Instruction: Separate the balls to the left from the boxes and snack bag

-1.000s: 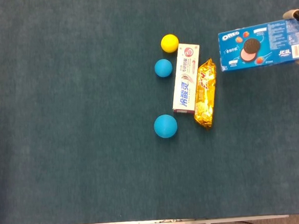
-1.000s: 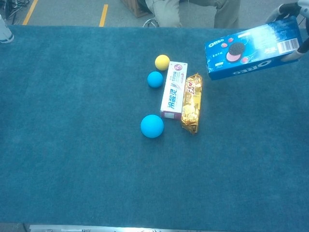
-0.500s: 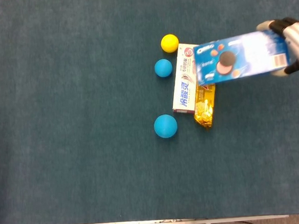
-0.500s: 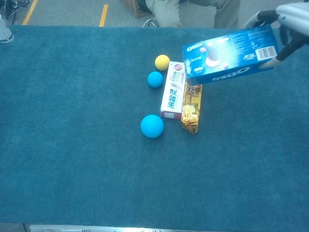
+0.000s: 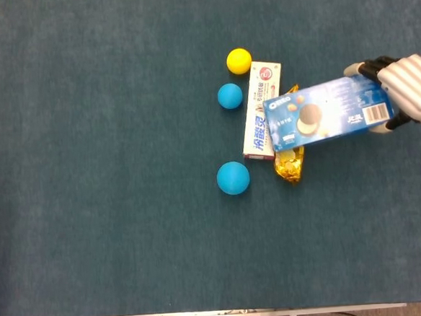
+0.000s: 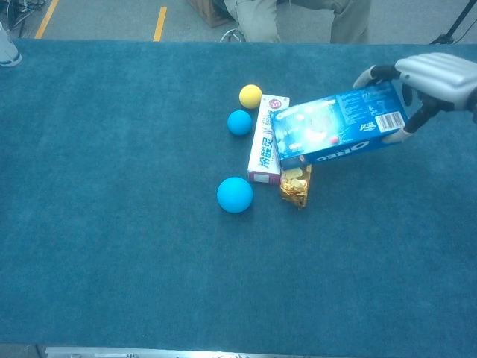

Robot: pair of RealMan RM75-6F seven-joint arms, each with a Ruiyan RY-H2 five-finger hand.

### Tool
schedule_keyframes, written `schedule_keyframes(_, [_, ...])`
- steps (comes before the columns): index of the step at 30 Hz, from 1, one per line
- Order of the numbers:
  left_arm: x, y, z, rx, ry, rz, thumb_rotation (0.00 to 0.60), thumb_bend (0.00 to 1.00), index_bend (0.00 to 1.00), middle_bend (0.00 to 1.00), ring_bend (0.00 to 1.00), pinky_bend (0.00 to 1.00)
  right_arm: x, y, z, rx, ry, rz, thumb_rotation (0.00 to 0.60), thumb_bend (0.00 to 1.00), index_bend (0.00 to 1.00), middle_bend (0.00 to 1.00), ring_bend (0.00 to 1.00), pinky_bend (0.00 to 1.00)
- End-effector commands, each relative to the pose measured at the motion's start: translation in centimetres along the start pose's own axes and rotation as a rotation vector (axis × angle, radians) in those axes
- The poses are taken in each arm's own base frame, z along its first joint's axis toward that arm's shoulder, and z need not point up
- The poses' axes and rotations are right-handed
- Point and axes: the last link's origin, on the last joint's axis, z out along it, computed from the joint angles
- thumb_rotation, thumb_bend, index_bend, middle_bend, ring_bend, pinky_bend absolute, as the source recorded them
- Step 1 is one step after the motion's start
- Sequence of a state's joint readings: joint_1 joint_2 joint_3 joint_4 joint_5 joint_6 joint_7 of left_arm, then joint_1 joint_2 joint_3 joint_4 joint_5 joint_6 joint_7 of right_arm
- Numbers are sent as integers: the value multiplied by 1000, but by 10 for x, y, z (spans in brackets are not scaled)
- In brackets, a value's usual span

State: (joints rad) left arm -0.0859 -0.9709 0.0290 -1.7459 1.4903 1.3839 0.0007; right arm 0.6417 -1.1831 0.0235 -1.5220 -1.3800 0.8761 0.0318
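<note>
- Carried in from the right edge, the Oreo box [image 5: 328, 112] now hangs over the middle of the cluster, covering most of the gold snack bag [image 5: 289, 163] and the right side of the toothpaste box [image 5: 257, 122].
- The right hand [image 5: 408, 90] holds the Oreo box by its right end, fingers clamped across top and bottom edges; the box tilts, its left end lower in the chest view.
- The left hand shows in neither view, so its fingers cannot be judged.
- The yellow ball [image 5: 239, 60], small blue ball [image 5: 229, 96] and larger blue ball [image 5: 233, 178] lie just left of the toothpaste box, the upper two close to or touching its edge; none is separated yet.
- Risk, as I judge it: lowering the Oreo box here could shove the toothpaste box leftward and send the balls rolling, or leave it resting crooked on the bag.
- An end-only grip may let the long box swing or slip.
- A seated person's legs [image 6: 298, 16] show beyond the teal table [image 6: 112, 246].
</note>
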Motion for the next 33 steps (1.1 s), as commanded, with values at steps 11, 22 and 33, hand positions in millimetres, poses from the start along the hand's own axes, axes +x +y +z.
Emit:
schedule_keyframes(11, [-1,2,2,-9,-2,0,600,370,70,113,75,3,11,8,-6,-42,-72,-31,600,153,0,102,94,180])
schedule_keyframes(22, [3,1,6,-10,4,7,600,370,70,115,75,3,34,6,-3,-45,22,61,600,142,0,133,91,187])
schedule_keyframes(33, [5,3,5,-13,11,6,600,369,71,124,75,3,74,-22,13,37,68,70,600,144,165,324,218,345])
